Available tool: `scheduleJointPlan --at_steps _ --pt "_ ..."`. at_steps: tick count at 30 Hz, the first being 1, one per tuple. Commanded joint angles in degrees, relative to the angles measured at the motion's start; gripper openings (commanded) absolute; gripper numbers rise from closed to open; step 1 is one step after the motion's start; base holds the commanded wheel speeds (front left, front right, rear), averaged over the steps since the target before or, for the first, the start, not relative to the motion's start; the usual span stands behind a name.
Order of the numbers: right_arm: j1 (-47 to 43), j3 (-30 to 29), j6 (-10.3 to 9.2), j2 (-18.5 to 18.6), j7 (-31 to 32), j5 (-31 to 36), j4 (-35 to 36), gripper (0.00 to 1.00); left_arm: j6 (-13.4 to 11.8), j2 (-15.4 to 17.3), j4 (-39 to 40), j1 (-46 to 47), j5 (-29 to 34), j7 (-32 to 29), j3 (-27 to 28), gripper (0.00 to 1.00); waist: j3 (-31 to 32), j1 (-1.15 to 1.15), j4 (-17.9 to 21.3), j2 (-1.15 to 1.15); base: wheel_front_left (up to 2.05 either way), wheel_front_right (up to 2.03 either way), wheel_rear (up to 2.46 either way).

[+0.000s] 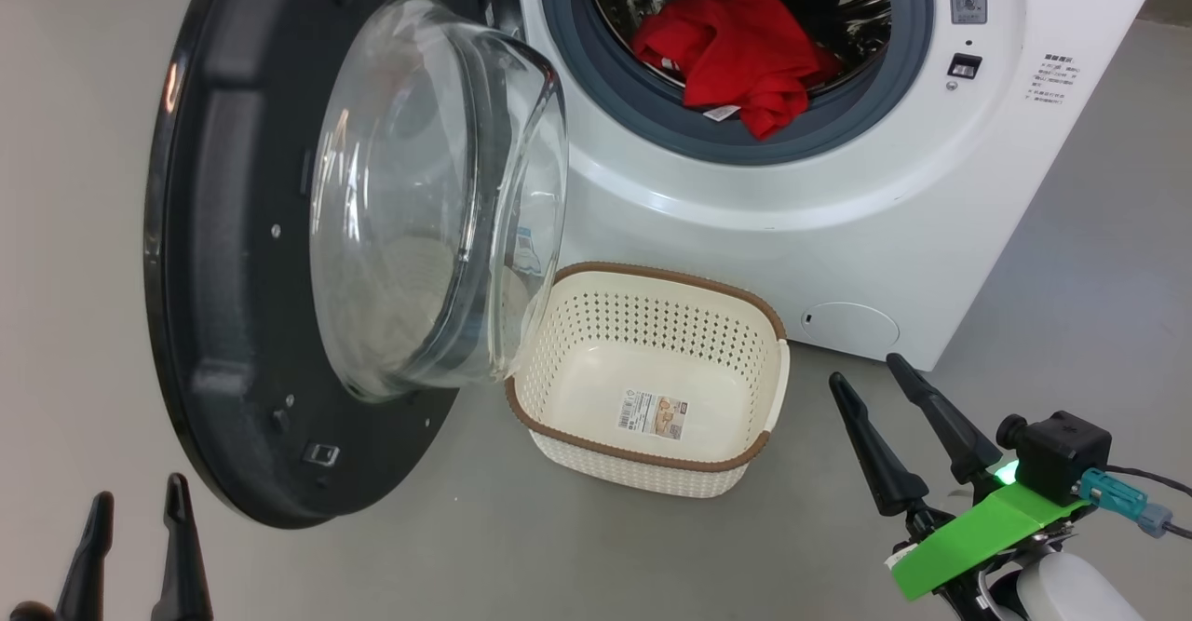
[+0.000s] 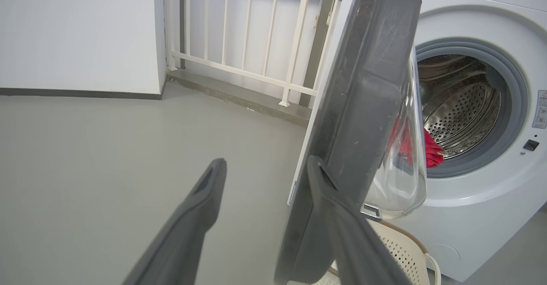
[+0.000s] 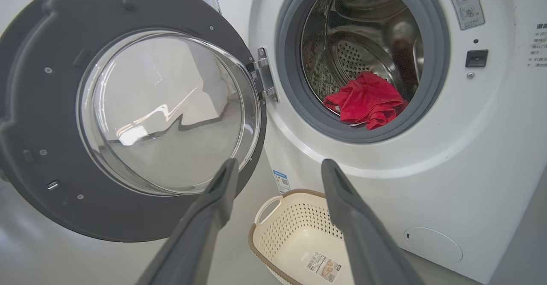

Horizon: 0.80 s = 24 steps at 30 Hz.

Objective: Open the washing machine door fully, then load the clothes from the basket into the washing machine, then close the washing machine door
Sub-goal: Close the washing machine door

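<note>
The white washing machine (image 1: 838, 221) stands with its round black door (image 1: 233, 258) swung wide open to the left, the glass bowl window (image 1: 438, 202) bulging out. The red clothes (image 1: 736, 44) lie in the drum mouth, a corner draped over the grey gasket (image 3: 436, 88); in the right wrist view the clothes (image 3: 367, 99) sit low in the drum. The cream basket (image 1: 764, 388) stands on the floor below the door. My left gripper (image 1: 138, 523) is open at the lower left, near the door's edge (image 2: 363, 105). My right gripper (image 1: 871, 370) is open, right of the basket.
Grey floor (image 1: 559, 556) spreads all around. A round flap (image 1: 849, 325) sits low on the machine's front. Behind the door, the left wrist view shows a white wall (image 2: 77, 33) and a pale railing (image 2: 248, 41) on a low step.
</note>
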<state>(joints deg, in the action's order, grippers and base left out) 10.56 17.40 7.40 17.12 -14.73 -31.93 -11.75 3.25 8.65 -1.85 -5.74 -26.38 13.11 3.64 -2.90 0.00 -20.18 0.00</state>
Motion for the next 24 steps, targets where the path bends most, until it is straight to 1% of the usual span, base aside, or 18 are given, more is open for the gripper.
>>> scheduleJointPlan --at_steps 1,2,3,4,5,7,8,16,17,20,24 --pt "0.2 1.0 0.09 0.7 -0.3 -0.2 1.2 1.0 -0.3 1.3 1.9 1.2 -0.1 -0.2 2.0 1.0 0.0 0.0 0.0 0.0 0.0 0.0 0.0" --pt "0.2 1.0 0.09 0.7 -0.3 -0.2 1.2 1.0 -0.4 1.4 2.2 1.2 -0.1 -0.4 2.0 0.98 0.0 0.0 0.0 0.0 0.0 0.0 0.0" --pt "0.2 1.1 0.09 0.8 -0.3 -0.2 1.2 1.0 -0.4 1.5 2.5 1.1 -0.2 -0.5 2.1 0.91 0.0 0.0 0.0 0.0 0.0 0.0 0.0" --pt "0.1 1.1 0.09 0.8 -0.3 -0.2 1.2 1.0 -0.4 1.7 2.9 1.0 -0.2 -0.7 2.1 0.79 0.0 0.0 0.0 0.0 0.0 0.0 0.0" --pt "0.1 1.2 0.09 0.9 -0.3 -0.2 1.2 1.0 -0.5 1.8 3.3 0.9 -0.3 -1.0 2.1 0.64 0.0 0.0 0.0 0.0 0.0 0.0 0.0" --pt "0.1 1.3 0.09 0.9 -0.3 -0.2 1.2 1.0 -0.4 2.3 4.2 0.8 -0.3 -1.4 2.1 0.25 0.0 0.0 0.0 0.0 0.0 0.0 0.0" --pt "0.1 1.3 0.09 1.0 -0.3 -0.2 1.3 1.0 -0.4 2.5 4.7 0.8 -0.3 -1.7 2.1 0.0 0.0 0.0 -0.1 0.0 0.0 0.0 0.0" --pt "-0.1 1.3 0.09 0.8 -0.3 0.0 1.5 1.0 -0.8 5.2 9.4 2.0 -2.0 -5.2 4.1 0.0 -0.1 0.0 0.0 0.0 0.0 0.0 0.0" --pt "-0.1 1.3 0.09 0.7 -0.3 0.0 1.4 1.0 -0.8 6.1 10.7 3.0 -3.2 -6.7 4.8 0.0 -0.1 0.0 -0.1 0.0 0.0 0.0 0.0" --pt "0.0 1.2 0.09 0.7 -0.3 0.0 1.4 1.0 -0.5 7.3 12.3 5.3 -6.2 -9.4 6.2 0.0 -0.2 0.0 -0.1 0.0 0.0 0.0 0.0" --pt "0.0 1.0 0.09 0.6 -0.3 0.0 1.5 1.0 0.1 8.4 12.5 9.6 -12.7 -14.8 7.5 0.0 -0.2 0.0 -0.1 0.0 0.0 0.0 0.0"
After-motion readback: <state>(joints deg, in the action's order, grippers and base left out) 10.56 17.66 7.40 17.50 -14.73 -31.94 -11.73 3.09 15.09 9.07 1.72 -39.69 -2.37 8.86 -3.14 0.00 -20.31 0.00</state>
